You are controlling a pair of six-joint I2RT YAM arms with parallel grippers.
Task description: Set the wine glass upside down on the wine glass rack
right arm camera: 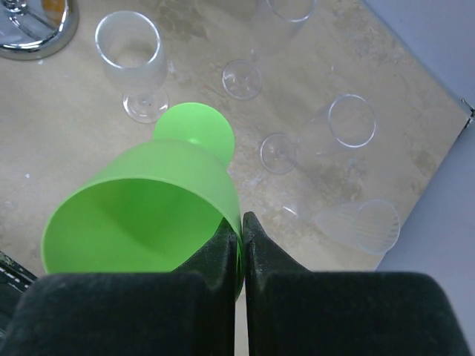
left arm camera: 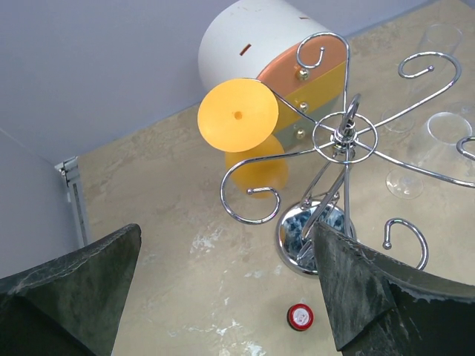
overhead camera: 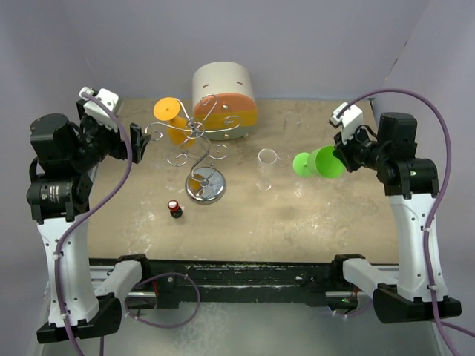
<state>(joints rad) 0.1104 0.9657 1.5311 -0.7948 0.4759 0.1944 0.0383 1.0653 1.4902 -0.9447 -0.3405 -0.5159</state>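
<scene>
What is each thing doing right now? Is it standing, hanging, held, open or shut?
Green plastic wine glass: held by its rim, tipped on its side.
Right end effector: shut on the green glass.
Left end effector: open, empty.
Orange plastic wine glass: hanging upside down on the rack.
Silver wire wine glass rack: standing upright.
Small red-capped bottle: standing upright.
Clear wine glass nearest the rack: standing upright.

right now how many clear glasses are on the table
4, in the right wrist view: first glass near the rack base, second glass at top, third glass mid-right, ribbed glass lower right. Others may be hidden behind the green glass.
</scene>
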